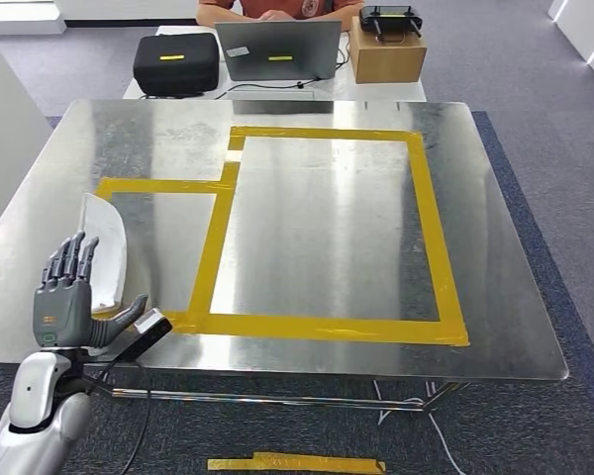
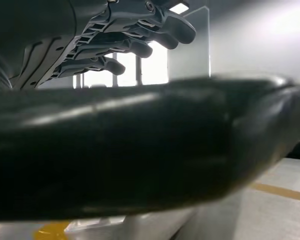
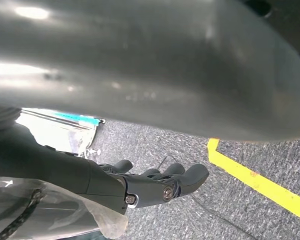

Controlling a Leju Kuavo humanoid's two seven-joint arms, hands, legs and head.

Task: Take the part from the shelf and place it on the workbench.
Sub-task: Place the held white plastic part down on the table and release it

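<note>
- Although the task starts at a shelf, the head view looks down on a metal workbench (image 1: pixel 317 228) marked with yellow tape (image 1: pixel 429 228); the robot stands at its near edge
- the white part (image 1: pixel 106 247), a curved shell-like piece, lies on the workbench at the near left corner, inside the smaller taped box, with its near end close to the tape line
- the left hand (image 1: pixel 69 297) is raised just in front of the part, fingers (image 1: pixel 69 259) straight and spread, thumb out to the side; it holds nothing, and from this angle I cannot tell whether the fingertips touch the part or stand just clear of it
- in the left wrist view the fingers (image 2: pixel 133 35) are likewise extended and apart, with nothing between them
- the right hand (image 3: pixel 156 182) hangs over grey carpet (image 3: pixel 186 145) beside a yellow floor line (image 3: pixel 261 185); its fingers lie loosely extended and grip nothing
- by my reading the fetching and the placing are done, since the part rests on the workbench and no hand grips it; what is left seems to be only drawing the left hand back without nudging the part
- beyond the workbench stand a laptop (image 1: pixel 279 49), a black case (image 1: pixel 176 61) and a wooden box (image 1: pixel 387 49), with a person seated behind them
</note>
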